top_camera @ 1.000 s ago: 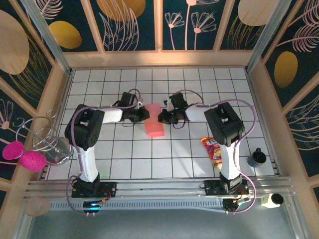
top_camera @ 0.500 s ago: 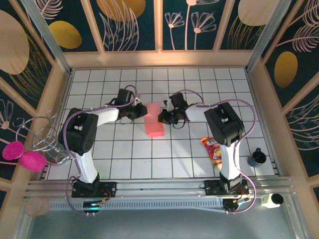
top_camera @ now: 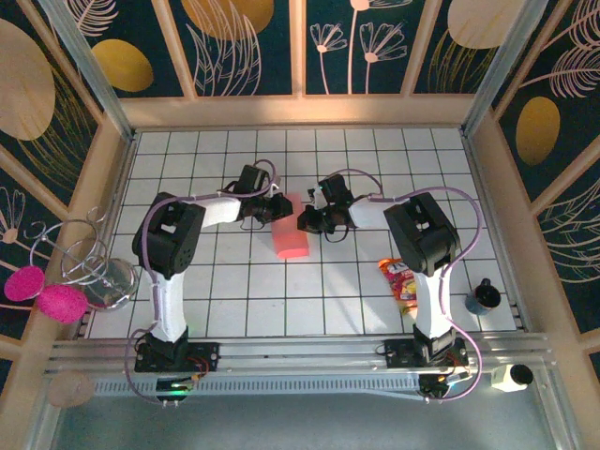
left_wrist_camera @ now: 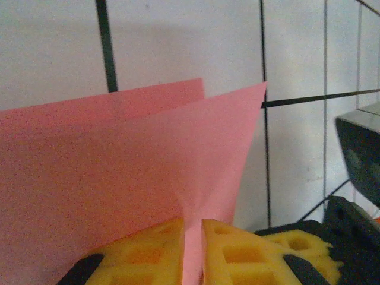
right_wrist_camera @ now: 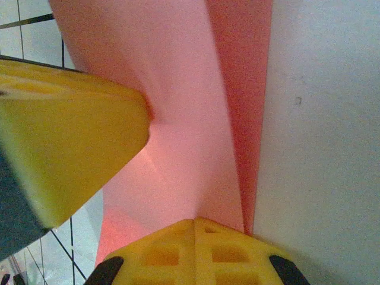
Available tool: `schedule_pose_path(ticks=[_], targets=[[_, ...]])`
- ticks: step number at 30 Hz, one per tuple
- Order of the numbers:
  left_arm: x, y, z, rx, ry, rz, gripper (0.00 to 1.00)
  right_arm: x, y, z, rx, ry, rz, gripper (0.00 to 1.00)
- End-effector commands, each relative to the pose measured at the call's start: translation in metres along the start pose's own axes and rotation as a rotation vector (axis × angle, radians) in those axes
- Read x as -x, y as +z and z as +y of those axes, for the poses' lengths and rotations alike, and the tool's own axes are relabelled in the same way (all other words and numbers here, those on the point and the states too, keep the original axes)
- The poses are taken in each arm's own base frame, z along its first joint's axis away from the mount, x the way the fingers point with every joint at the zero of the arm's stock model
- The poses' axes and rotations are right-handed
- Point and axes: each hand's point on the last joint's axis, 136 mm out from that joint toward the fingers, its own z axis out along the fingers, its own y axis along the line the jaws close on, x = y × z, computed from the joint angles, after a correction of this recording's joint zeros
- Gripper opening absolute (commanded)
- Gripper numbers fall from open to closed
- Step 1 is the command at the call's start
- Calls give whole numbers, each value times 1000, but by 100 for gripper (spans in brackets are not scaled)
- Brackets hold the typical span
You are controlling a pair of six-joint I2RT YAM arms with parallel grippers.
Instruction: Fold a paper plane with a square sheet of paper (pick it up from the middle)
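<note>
The square sheet of paper [top_camera: 291,229] lies folded over into a narrow salmon-pink strip on the white tiles, mid-table. My left gripper [top_camera: 277,208] meets its upper left edge. In the left wrist view the yellow fingers [left_wrist_camera: 155,252] of the left gripper [left_wrist_camera: 192,252] are slightly apart over the paper [left_wrist_camera: 119,172]. My right gripper [top_camera: 306,220] holds the strip's right edge. In the right wrist view the right gripper [right_wrist_camera: 196,252] is shut on the paper [right_wrist_camera: 184,136], with the left gripper's yellow finger [right_wrist_camera: 65,148] close by. The paper plane is not yet made.
A red and yellow snack packet [top_camera: 400,279] lies beside the right arm's base. A small dark cup [top_camera: 483,296] stands at the right edge. A wire stand [top_camera: 94,267] and pink balls [top_camera: 42,292] sit just inside the left wall. Wooden walls ring the tiled floor.
My left gripper drew back a little, then moved right onto the paper's upper left edge, and the left elbow swung. The right gripper has stayed on the paper.
</note>
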Motion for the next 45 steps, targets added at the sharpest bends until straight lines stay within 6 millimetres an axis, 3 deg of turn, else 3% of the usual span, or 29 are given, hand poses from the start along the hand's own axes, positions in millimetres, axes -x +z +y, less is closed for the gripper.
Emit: schedule_pose_path(ticks=[1,9,13,18,21,25,28,33,40,45], targets=[[0,4,16,57,10,17,15,-135,1,-165,-586,226,336,0],[-1,0,54,99,-34,13,15,-144,-1,-172,-607,231,353,0],[8,-14,76,106,-65,-14,15,-149,-2,-177,-628,229,367,0],[30,-30,90,115,-63,-63,16,-152,-4,-181,-646,220,376,0],[46,-39,81,112,-41,-99,15,-151,-4,-181,-644,218,377,0],[57,-54,49,26,-29,-142,16,-150,-3,-179,-636,217,376,0],[50,-56,29,-14,-14,-145,16,-151,-2,-179,-631,218,379,0],[31,-36,8,-48,12,-90,16,-151,0,-179,-628,222,383,0],[34,-11,28,18,-4,-62,16,-154,-2,-181,-635,224,389,0],[42,-8,62,91,-32,-72,15,-156,-4,-184,-650,223,389,0]])
